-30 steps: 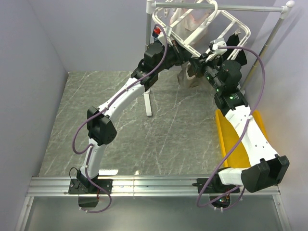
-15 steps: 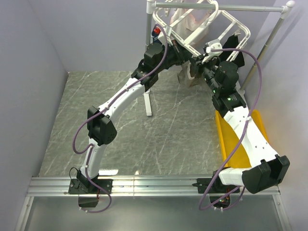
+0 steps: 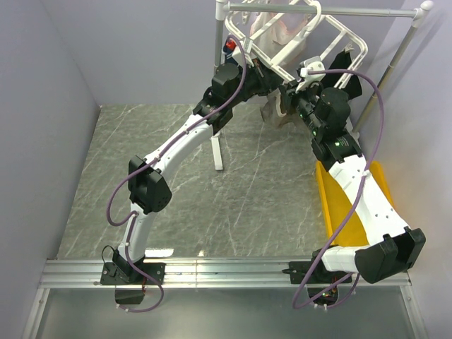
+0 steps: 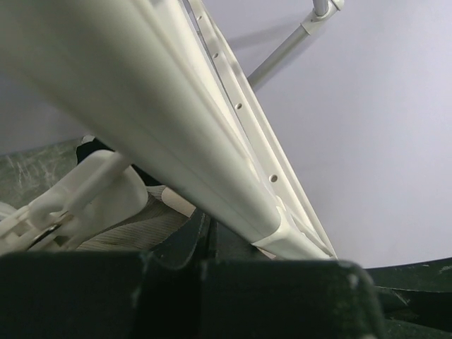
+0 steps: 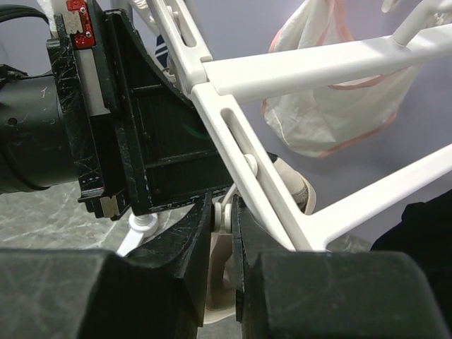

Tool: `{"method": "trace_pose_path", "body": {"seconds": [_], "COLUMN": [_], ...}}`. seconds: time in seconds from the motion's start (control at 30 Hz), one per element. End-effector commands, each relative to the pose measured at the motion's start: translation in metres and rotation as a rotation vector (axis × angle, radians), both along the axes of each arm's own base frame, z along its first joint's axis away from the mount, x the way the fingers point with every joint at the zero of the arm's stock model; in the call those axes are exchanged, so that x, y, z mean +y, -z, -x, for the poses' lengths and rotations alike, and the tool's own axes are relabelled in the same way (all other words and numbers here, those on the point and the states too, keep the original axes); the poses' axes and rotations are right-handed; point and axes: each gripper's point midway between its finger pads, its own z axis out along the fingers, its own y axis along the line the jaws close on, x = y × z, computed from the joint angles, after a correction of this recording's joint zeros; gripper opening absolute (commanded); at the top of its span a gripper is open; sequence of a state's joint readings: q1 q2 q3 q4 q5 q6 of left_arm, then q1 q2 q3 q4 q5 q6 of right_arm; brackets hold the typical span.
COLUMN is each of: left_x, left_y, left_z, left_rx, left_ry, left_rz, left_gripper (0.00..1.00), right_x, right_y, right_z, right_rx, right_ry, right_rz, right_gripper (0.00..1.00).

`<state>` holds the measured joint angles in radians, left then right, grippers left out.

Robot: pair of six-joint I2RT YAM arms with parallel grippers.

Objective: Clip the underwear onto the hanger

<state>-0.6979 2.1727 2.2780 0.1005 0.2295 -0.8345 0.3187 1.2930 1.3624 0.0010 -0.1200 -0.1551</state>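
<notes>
From above, the white hanger [image 3: 337, 33] hangs from a grey pole [image 3: 367, 10] at the far side of the table [image 3: 176, 198], and both arms reach up under its near edge. The left gripper [image 3: 270, 79] and right gripper [image 3: 291, 90] sit just beside each other, with the taupe underwear [image 3: 277, 111] hanging below them. A yellow tray [image 3: 328, 201] lies under the right arm. In the left wrist view, a thick bar of the hanger crosses the frame diagonally. Below it a white clip [image 4: 99, 191] touches the ribbed underwear fabric. The left gripper's 2 dark fingers [image 4: 180, 244] stand close together with only a slim slit between them; I cannot tell whether fabric sits in that slit. In the right wrist view, the right gripper's 2 fingers [image 5: 189, 244] are pinched on a white clip stem just under the hanger's frame. The left gripper's black body sits against the frame on the left. A white bag [image 5: 339, 106] with pink trim hangs behind, and a black garment [image 5: 420, 233] shows at the right edge.
</notes>
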Motion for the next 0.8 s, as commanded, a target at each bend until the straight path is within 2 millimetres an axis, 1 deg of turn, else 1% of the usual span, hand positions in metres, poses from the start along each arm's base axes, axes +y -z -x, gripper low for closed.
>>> {"method": "trace_pose_path", "body": {"seconds": [0.0,0.23,0.57,0.67,0.77], "left_x": [0.003,0.003,0.002,0.001,0.001], "left_y": [-0.084,-0.08,-0.077,-0.076,-0.075], "left_z": [0.038,0.037,0.038,0.037,0.037], "left_rx": [-0.181,-0.173,-0.17,-0.169,-0.169], "left_ry": [0.053,0.052,0.056,0.055,0.056], "left_rz": [0.19,0.186,0.18,0.18,0.178], "left_gripper": [0.01,0.01,0.0,0.01,0.01], "right_x": [0.032,0.032,0.031,0.032,0.032], "right_y": [0.083,0.077,0.069,0.065,0.061], "right_z": [0.017,0.018,0.02,0.022,0.023], "right_rx": [0.292,0.282,0.267,0.259,0.252], "right_ry": [-0.14,-0.138,-0.137,-0.143,-0.146], "right_rz": [0.069,0.054,0.033,0.029,0.023], "right_gripper": [0.21,0.26,0.26,0.31,0.31]}}
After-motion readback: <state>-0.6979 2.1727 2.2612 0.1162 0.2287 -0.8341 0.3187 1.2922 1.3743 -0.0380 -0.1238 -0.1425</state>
